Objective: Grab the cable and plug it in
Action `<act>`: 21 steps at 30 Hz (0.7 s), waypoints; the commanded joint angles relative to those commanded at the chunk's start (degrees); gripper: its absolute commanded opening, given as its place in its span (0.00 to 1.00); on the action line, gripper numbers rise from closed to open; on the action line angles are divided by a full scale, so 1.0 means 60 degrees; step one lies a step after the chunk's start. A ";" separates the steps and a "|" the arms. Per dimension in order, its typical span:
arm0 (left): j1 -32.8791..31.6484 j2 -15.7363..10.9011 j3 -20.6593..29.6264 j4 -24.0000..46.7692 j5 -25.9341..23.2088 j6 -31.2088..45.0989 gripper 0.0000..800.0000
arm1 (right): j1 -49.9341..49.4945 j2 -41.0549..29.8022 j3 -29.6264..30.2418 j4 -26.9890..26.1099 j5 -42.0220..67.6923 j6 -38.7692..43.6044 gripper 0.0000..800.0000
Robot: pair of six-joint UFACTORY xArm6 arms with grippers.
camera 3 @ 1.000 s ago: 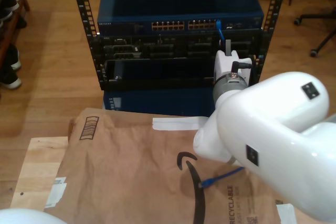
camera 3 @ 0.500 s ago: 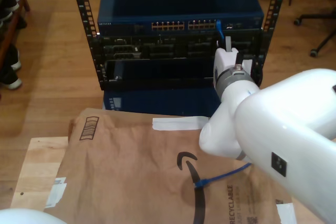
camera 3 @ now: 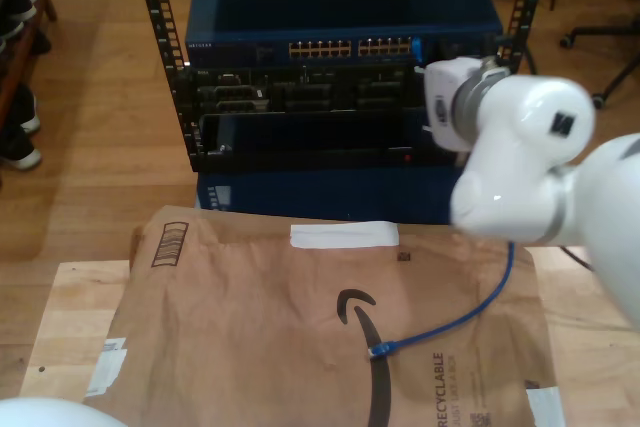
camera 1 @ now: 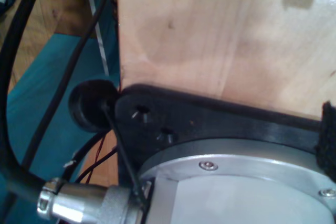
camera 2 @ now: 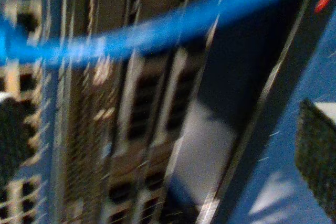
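Blue cable [camera 3: 470, 314] lying curved across brown paper bag [camera 3: 250, 337] on bench [camera 3: 70, 317], free plug near the printed arrow logo; other end runs up behind white arm toward switch [camera 3: 340, 42] in rack [camera 3: 160, 57] at exterior view's right. Second hand [camera 3: 432, 107] close to rack face, cable [camera 2: 157, 30] blurred across its view; open. First hand also open
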 joint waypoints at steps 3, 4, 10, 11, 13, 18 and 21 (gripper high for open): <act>0.0000 0.0000 0.0000 0.0000 0.0000 -0.0015 1.00 | -0.0864 -0.0557 -0.0190 -0.0029 0.1773 -0.1377 0.99; 0.0000 0.0000 0.0000 0.0015 0.0000 -0.0015 1.00 | -0.1143 -0.0630 -0.0366 -0.0029 0.2315 -0.1788 0.99; 0.0015 0.0000 0.0000 0.0000 0.0000 -0.0015 1.00 | -0.2916 -0.0894 -0.0630 -0.0044 0.3634 -0.3883 1.00; 0.0000 0.0000 0.0000 0.0000 0.0000 -0.0015 1.00 | -0.3311 -0.0996 -0.0630 -0.0044 0.3839 -0.4161 1.00; 0.0015 0.0000 0.0000 0.0015 0.0000 -0.0015 1.00 | -0.4029 -0.1201 -0.0615 -0.0059 0.4454 -0.4601 1.00; 0.0000 0.0000 0.0000 0.0000 0.0000 -0.0015 1.00 | -0.5685 -0.1832 -0.0484 -0.1128 0.6256 -0.5026 1.00; 0.0000 0.0000 0.0000 0.0000 0.0000 -0.0015 1.00 | -0.6637 -0.2374 -0.0073 -0.2051 0.7311 -0.5026 1.00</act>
